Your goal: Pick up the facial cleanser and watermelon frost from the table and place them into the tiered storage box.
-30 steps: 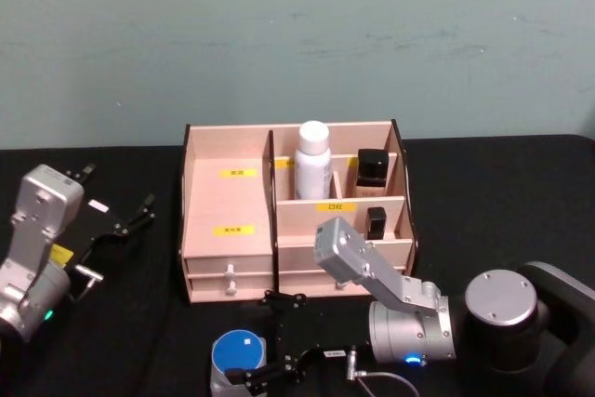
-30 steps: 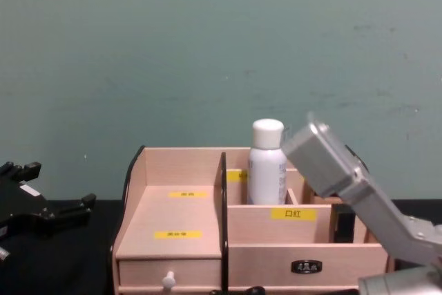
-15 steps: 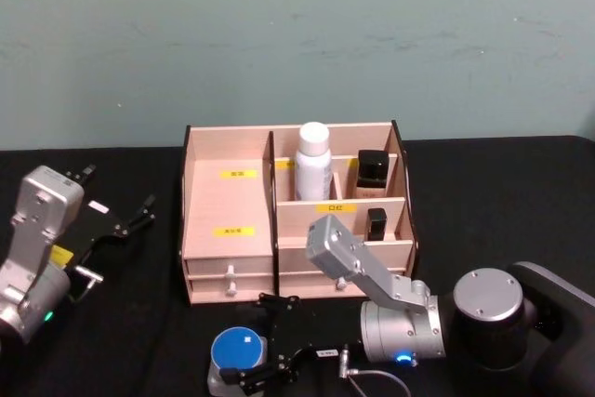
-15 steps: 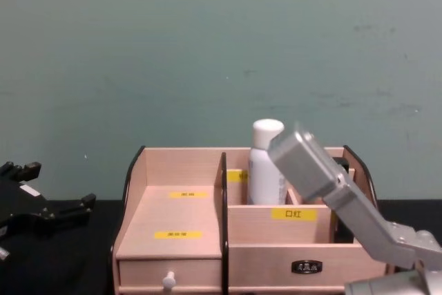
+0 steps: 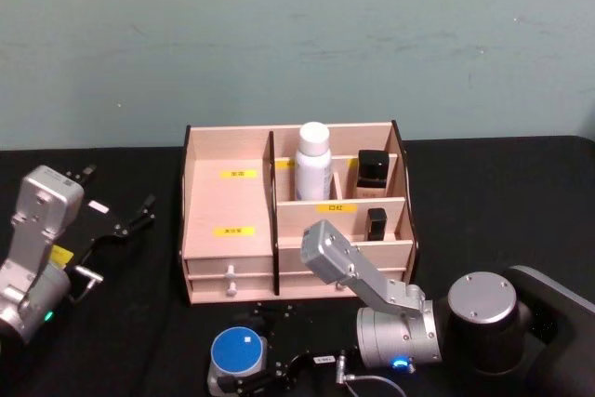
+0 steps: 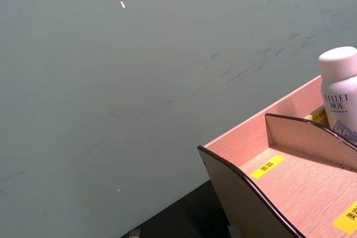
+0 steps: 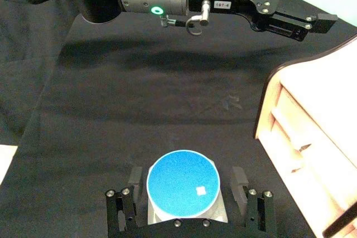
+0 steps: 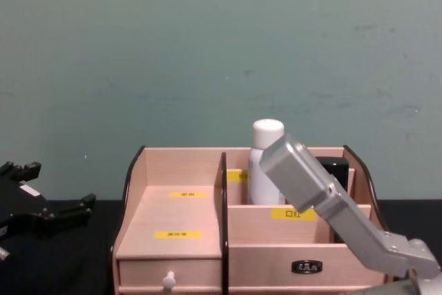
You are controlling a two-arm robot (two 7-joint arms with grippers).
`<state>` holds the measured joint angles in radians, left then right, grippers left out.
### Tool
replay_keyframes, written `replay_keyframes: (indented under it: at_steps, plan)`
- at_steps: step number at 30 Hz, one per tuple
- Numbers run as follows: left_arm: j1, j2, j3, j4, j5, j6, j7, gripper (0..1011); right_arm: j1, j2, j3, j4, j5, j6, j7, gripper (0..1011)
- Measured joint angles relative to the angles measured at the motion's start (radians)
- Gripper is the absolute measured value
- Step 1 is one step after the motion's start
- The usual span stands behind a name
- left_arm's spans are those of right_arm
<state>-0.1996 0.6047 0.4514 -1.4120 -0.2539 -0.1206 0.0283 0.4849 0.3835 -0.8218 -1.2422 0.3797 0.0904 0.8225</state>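
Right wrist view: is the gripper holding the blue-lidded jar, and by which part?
Nothing is held: the right gripper straddles the blue-lidded jar, jaws open, gaps showing on either side.

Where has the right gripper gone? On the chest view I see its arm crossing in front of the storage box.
Observer: The right gripper is low over the black table, in front of the tiered storage box, straddling a blue-lidded jar.
Operator: Has it closed on the jar?
Observer: No. The fingers stand open on either side of the lid, with a gap showing on each side.
Operator: What is in the box behind the arm?
Observer: A small black item stands in the middle tier, in front of a dark bottle. The left gripper is parked open to the left of the box.
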Motion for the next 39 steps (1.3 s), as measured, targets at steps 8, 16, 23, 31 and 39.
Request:
replay_keyframes:
  at_steps: [8,16,23,31,39]
  plan:
    - [0.0,0.0,0.0,0.0,0.0,0.0,0.0,1010,0.0,0.0,-0.003,0.0,-0.004,0.005,-0.008,1003]
    - [0.0,0.0,0.0,0.0,0.0,0.0,0.0,1010,0.0,0.0,-0.003,0.0,-0.004,0.005,-0.008,926]
    - [0.0,0.0,0.0,0.0,0.0,0.0,0.0,1009,-0.001,0.0,-0.002,-0.001,-0.003,0.004,-0.008,772]
    - [0.0,0.0,0.0,0.0,0.0,0.0,0.0,1010,-0.001,0.0,-0.001,-0.001,-0.001,0.003,-0.008,736]
    - [0.0,0.0,0.0,0.0,0.0,0.0,0.0,1010,-0.001,0.0,-0.001,0.0,-0.002,0.003,-0.007,736]
